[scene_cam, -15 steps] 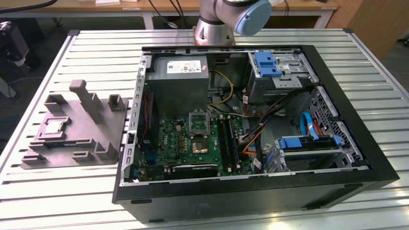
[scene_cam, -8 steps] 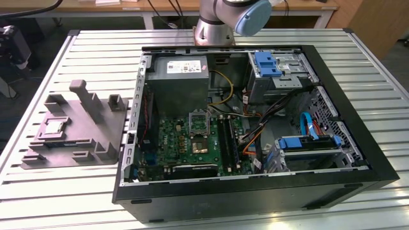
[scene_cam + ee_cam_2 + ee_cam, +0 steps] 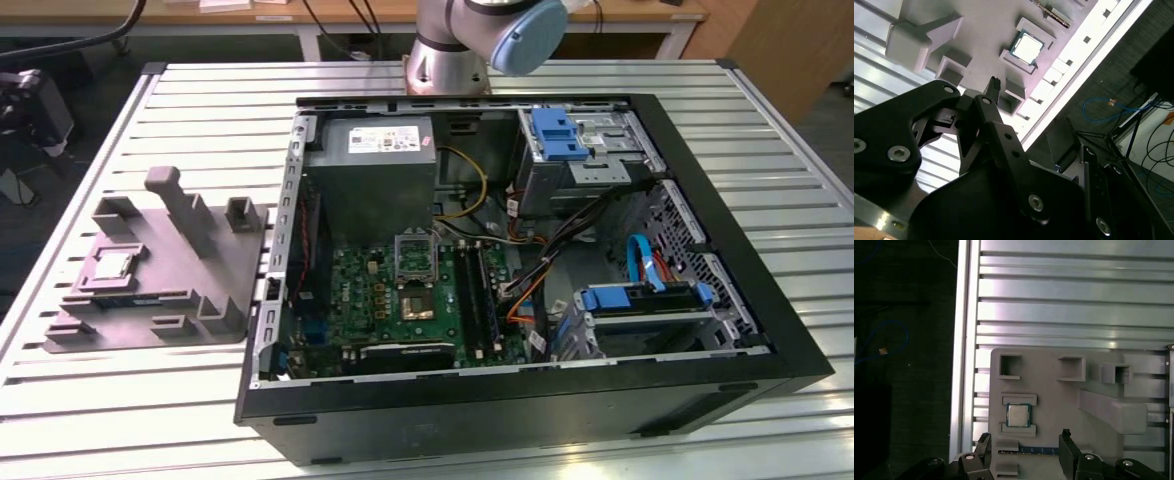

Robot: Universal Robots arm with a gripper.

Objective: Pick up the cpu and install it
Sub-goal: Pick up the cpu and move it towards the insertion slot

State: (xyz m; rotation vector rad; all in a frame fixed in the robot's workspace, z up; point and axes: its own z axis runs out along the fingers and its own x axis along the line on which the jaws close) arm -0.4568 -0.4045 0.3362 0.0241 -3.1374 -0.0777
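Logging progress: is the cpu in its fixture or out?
In: the cpu lies flat in the fixture's recess; the open gripper holds nothing.

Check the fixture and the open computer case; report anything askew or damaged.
Nothing stands out. The cpu lies flat and square in its pocket on the fixture; the gripper, jaws open, hovers apart from it. The computer case looks intact.
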